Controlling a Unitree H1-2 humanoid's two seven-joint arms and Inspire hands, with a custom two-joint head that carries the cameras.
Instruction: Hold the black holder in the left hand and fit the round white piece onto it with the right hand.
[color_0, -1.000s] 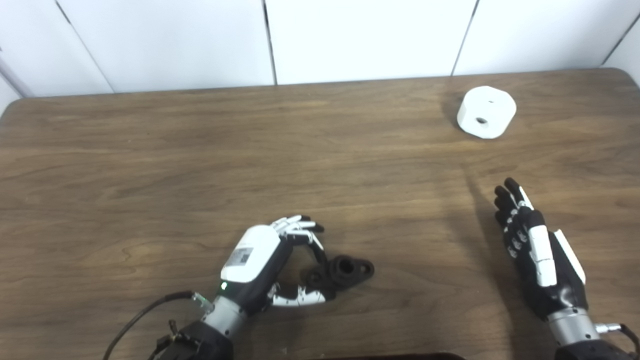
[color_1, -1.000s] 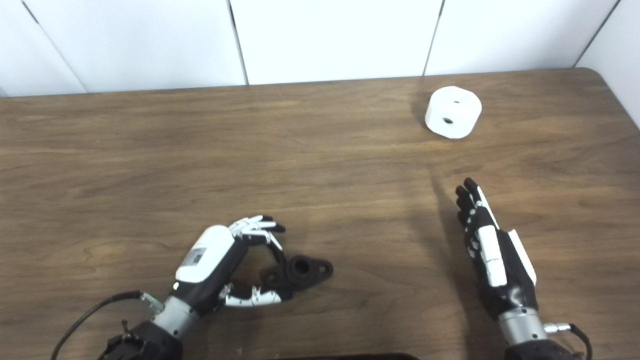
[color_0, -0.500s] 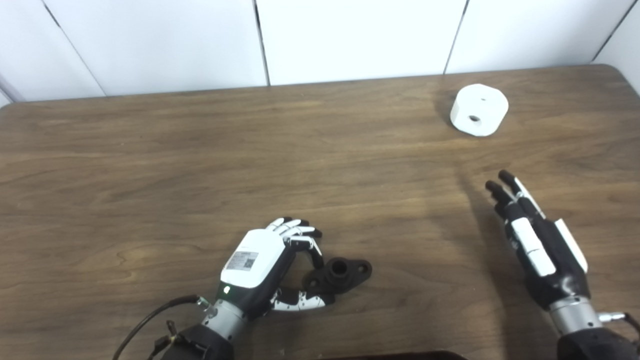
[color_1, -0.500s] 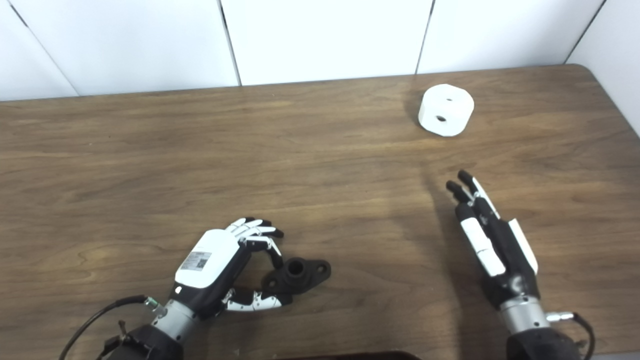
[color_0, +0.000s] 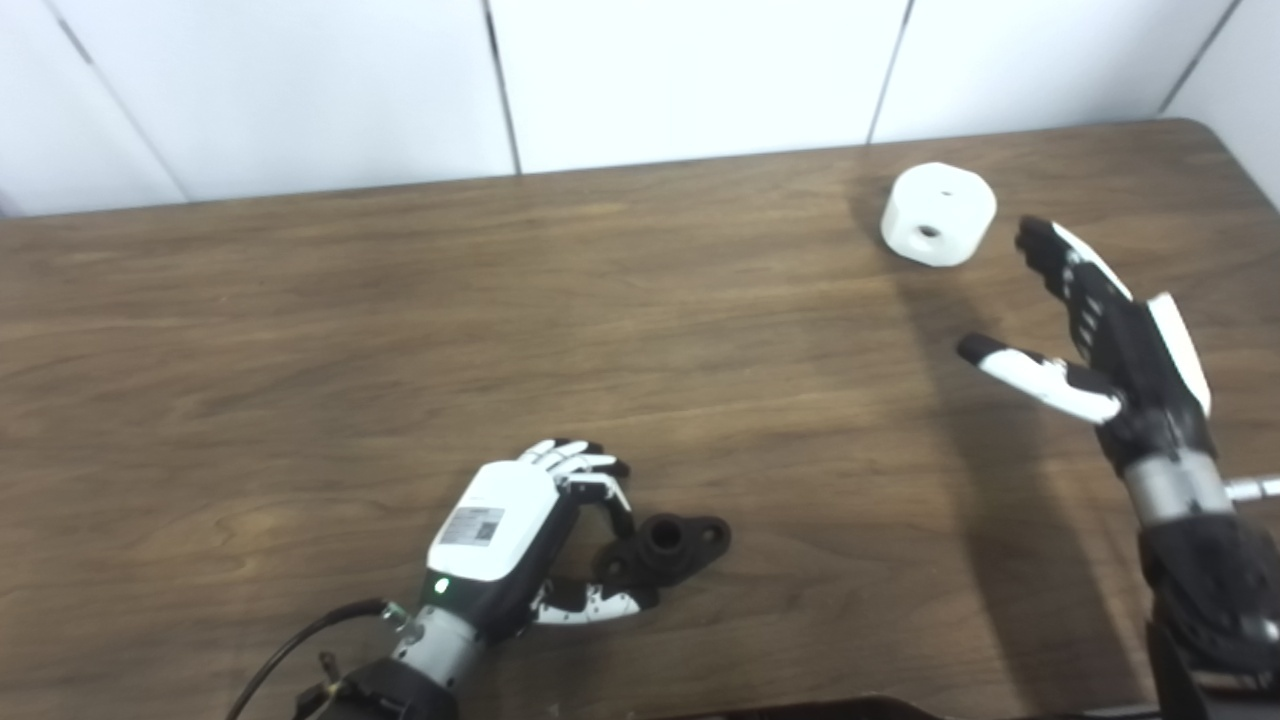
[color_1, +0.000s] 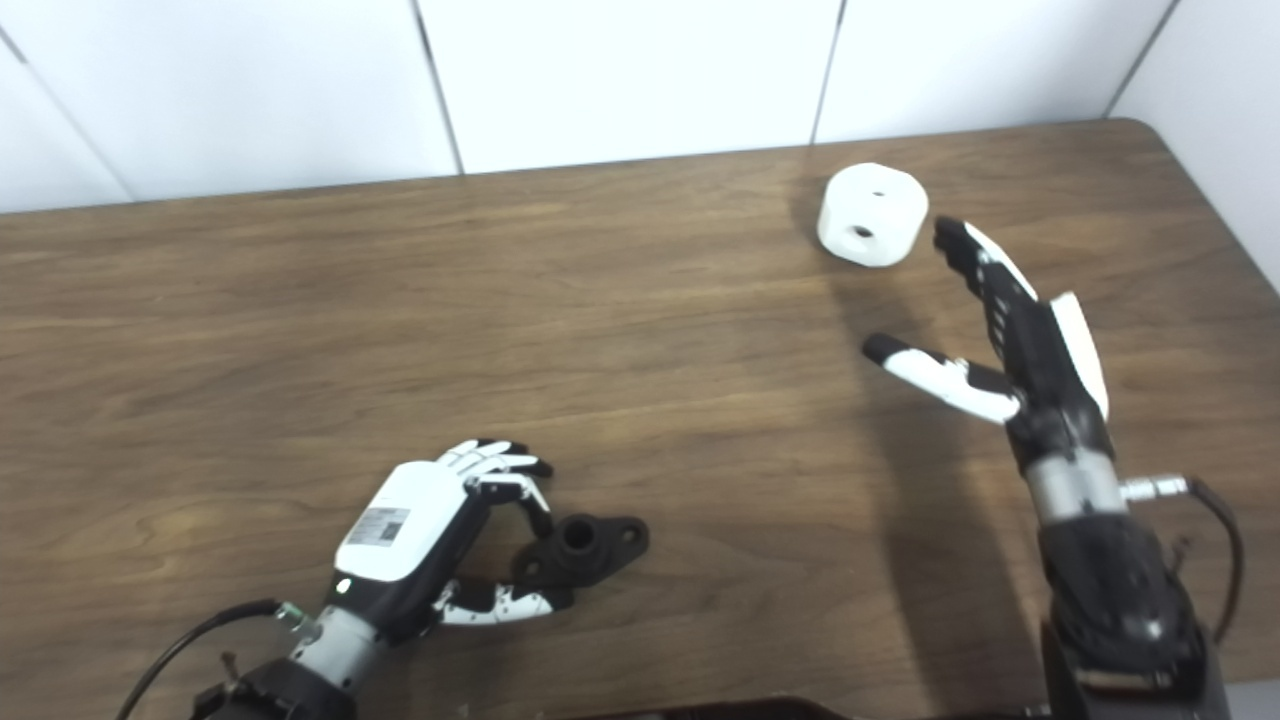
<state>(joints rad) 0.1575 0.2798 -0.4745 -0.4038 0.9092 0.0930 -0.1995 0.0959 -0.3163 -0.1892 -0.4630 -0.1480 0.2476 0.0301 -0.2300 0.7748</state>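
Note:
The black holder (color_0: 672, 545) lies flat on the wooden table (color_0: 400, 330) near the front, a little left of centre. My left hand (color_0: 525, 535) is curled over its left end, fingers above and thumb below, shut on it. The round white piece (color_0: 938, 213), a short cylinder with a hole in its side, stands far back on the right. My right hand (color_0: 1105, 325) hovers just right of and nearer than it, open, fingers stretched toward the back and thumb spread to the left. It does not touch the white piece.
The table's right edge (color_1: 1215, 230) runs to the right of the right hand, and a white panelled wall (color_0: 680, 80) stands along the far edge. A cable (color_0: 290, 645) trails from the left wrist.
My right hand has travelled from the front right toward the white piece and spread its thumb. The left hand has stayed shut on the holder. The camera has turned slightly to the right.

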